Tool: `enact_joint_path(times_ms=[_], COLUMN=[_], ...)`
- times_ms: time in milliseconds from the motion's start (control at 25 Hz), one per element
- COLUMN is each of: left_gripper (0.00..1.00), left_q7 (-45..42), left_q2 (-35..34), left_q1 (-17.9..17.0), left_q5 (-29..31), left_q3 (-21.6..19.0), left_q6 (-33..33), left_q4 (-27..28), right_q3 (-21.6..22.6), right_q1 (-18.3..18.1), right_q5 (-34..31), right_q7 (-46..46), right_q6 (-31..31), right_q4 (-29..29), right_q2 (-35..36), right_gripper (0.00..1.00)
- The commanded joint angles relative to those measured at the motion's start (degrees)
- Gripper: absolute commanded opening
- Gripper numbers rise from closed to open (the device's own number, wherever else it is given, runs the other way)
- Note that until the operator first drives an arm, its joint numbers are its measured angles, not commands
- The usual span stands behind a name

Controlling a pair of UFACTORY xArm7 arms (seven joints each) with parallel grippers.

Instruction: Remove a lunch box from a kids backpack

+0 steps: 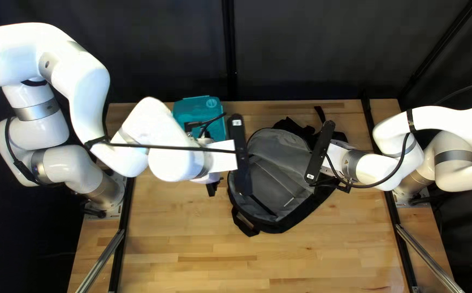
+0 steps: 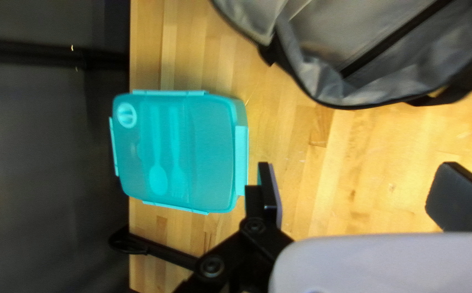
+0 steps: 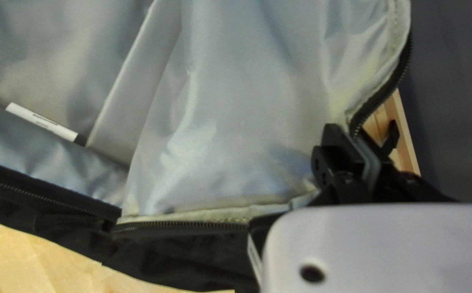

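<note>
Now, one lunch box lies on the worktop, outside the left arm's spread fingers, nearer that arm. Right arm's fingers: pinching the backpack edge.

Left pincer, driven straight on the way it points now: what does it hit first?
The open left pincer would most likely meet the wooden tabletop, which shows dead ahead of it. The lunch box lies off to one side, seemingly just missed, though depth makes that margin unclear.

A robotics lab — two white robot arms at a wooden table, dark curtain behind.
</note>
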Motion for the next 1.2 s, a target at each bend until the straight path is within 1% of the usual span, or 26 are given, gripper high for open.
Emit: enact_joint_path(times_ms=[40,80,120,400,440,480,520,840,880,920,960,1000,1040,1200], left_gripper=[1.0,1.0,1.0,1.0,1.0,1.0,1.0,1.0,1.0,1.0,1.0,1.0,1.0,1.0], left_q7=[6.57,8.19,8.91,8.91,8.91,8.91,8.91,8.91,8.91,8.91,8.91,8.91,8.91,8.91], left_q2=[-2.68,-3.62,-4.06,-4.06,-4.06,-4.06,-4.06,-4.06,-4.06,-4.06,-4.06,-4.06,-4.06,-4.06], left_q1=[-2.75,-3.35,-3.67,-3.67,-3.67,-3.67,-3.67,-3.67,-3.67,-3.67,-3.67,-3.67,-3.67,-3.67], left_q5=[-2.46,-3.04,-3.21,-3.21,-3.21,-3.21,-3.21,-3.21,-3.21,-3.21,-3.21,-3.21,-3.21,-3.21], left_q3=[1.8,1.95,1.96,1.96,1.96,1.96,1.96,1.96,1.96,1.96,1.96,1.96,1.96,1.96], left_q6=[2.96,4.16,4.62,4.62,4.62,4.62,4.62,4.62,4.62,4.62,4.62,4.62,4.62,4.62], left_q4=[7.55,9.55,10.25,10.25,10.25,10.25,10.25,10.25,10.25,10.25,10.25,10.25,10.25,10.25], right_q3=[0.0,0.0,0.0,0.0,0.0,0.0,0.0,0.0,0.7,0.55,0.18,0.11,0.42,2.81], right_q1=[0.0,0.0,0.0,0.0,0.0,0.0,0.0,0.0,2.0,2.94,5.16,6.25,8.28,11.19], right_q5=[0.0,0.0,0.0,0.0,0.0,0.0,0.0,0.0,2.04,3.4,6.48,7.92,10.68,14.35], right_q7=[0.0,0.0,0.0,0.0,0.0,0.0,0.0,0.0,-1.05,-1.99,-3.86,-4.54,-5.51,-4.59], right_q6=[0.0,0.0,0.0,0.0,0.0,0.0,0.0,0.0,1.83,2.77,5.01,6.18,8.57,12.29], right_q4=[0.0,0.0,0.0,0.0,0.0,0.0,0.0,0.0,0.18,0.75,2.42,3.41,5.7,9.6], right_q2=[0.0,0.0,0.0,0.0,0.0,0.0,0.0,0.0,-1.26,-1.88,-3.15,-3.7,-4.6,-5.09], right_gripper=[0.0,0.0,0.0,0.0,0.19,0.76,1.0,1.0,1.0,1.0,1.0,1.0,1.0,1.0])
